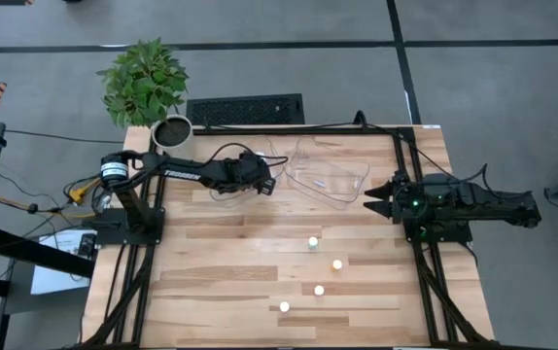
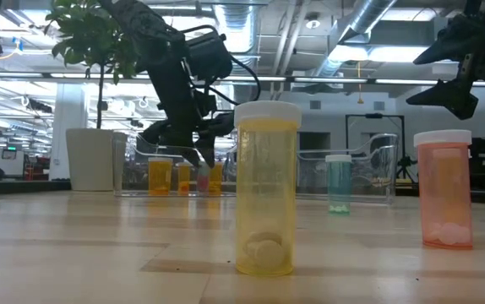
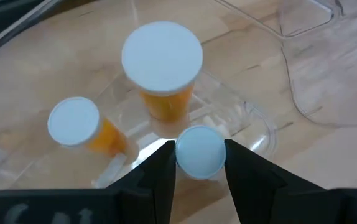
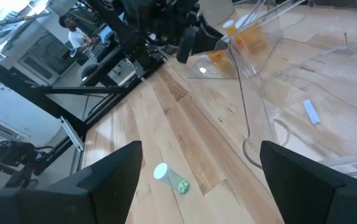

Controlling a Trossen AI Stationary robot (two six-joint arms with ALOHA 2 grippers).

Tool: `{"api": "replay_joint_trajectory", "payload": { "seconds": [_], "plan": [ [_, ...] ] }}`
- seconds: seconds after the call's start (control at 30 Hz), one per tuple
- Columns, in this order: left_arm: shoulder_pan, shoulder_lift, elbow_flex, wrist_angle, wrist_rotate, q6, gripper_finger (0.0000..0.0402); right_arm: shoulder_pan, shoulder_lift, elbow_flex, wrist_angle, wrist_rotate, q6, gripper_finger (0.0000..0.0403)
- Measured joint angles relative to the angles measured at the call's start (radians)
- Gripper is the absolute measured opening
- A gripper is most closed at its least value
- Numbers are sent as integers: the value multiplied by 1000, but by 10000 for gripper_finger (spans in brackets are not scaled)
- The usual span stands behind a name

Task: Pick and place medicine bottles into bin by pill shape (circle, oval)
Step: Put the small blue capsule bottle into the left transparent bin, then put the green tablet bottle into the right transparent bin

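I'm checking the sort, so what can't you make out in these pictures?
- Pills in the bottle between the left gripper's fingers: left wrist view, its cap hides them.
- Pill shapes in the table bottles: high view, too small.
- Far bottles in the bin: low view, blurred.

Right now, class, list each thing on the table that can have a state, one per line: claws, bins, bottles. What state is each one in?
Left claw: over the left bin, part open around a white-capped bottle.
Right claw: open, empty, at the table's right edge.
Left bin: holds two upright capped bottles.
Right bin: no bottles seen inside.
Four loose bottles: capped, on the table.
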Motion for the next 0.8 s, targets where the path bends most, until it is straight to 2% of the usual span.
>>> {"api": "replay_joint_trajectory", "payload": {
  "seconds": [0.2, 0.57, 0.8],
  "plan": [
    [0, 0, 0, 0, 8, 5, 135, 0, 0, 0, 0, 0, 0, 333],
    [-3, 3, 39, -35, 23, 66, 228, 0, 0, 0, 0, 0, 0, 333],
    [-3, -6, 88, -111, 17, 110, 239, 0, 0, 0, 1, 0, 0, 333]
  ]
}}
